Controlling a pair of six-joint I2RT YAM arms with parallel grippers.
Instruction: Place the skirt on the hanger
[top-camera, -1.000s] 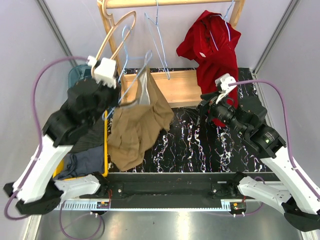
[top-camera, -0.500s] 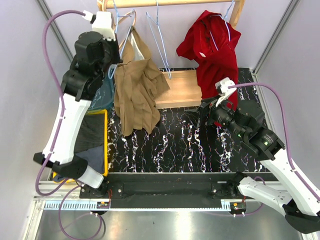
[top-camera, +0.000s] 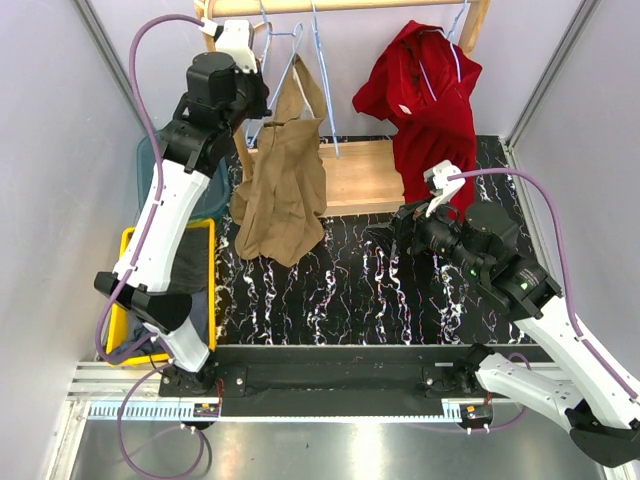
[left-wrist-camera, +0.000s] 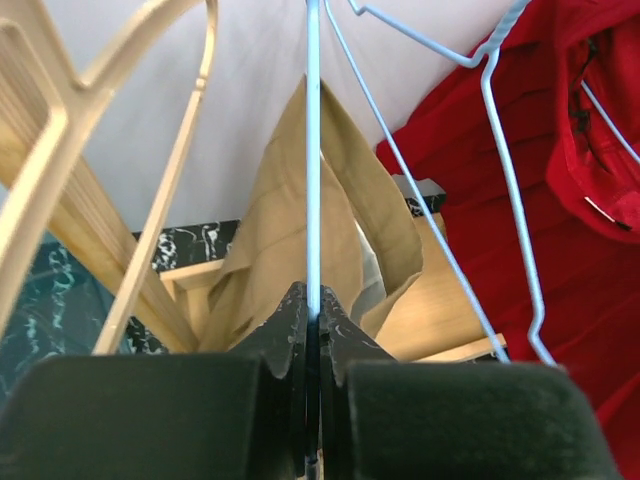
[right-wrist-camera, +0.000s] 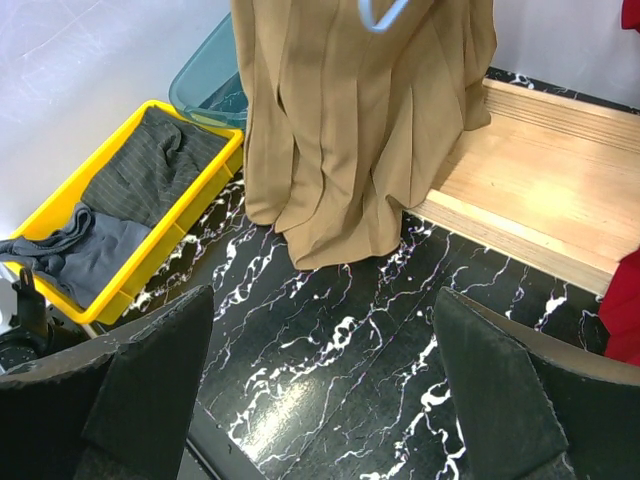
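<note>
Your left jaws are pinched shut on the blue wire hanger (left-wrist-camera: 313, 150), up by the wooden rail (top-camera: 340, 6). The tan skirt (top-camera: 282, 180) hangs from that hanger, left of the red garment (top-camera: 430, 90). Its hem is near the tabletop (top-camera: 350, 290), contact unclear. Your right jaws are spread wide, gripping nothing, low over the tabletop and facing the skirt.

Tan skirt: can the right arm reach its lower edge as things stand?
Probably yes. The right pincer is open and empty, facing the skirt across the black table; nothing sits between them. The left pincer is shut on the hanger wire above.
</note>
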